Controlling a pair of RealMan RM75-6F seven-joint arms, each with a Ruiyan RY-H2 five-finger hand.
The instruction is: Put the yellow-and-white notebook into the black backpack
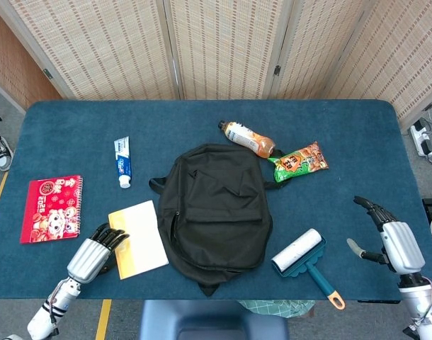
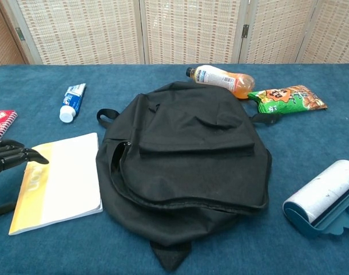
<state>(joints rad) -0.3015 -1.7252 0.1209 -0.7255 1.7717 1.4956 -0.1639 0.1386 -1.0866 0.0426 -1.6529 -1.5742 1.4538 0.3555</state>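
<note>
The yellow-and-white notebook lies flat on the blue cloth-covered counter, its right edge touching the black fabric backpack at the bag's 9 o'clock. The left hand rests its dark fingertips on the notebook's yellow left edge, holding nothing. At the counter's 4 o'clock the right hand hovers with fingers spread, empty.

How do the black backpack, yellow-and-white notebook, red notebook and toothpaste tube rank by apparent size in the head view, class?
1. Black backpack
2. Yellow-and-white notebook
3. Red notebook, close to the yellow-and-white one, so that order is unsure
4. Toothpaste tube
</note>
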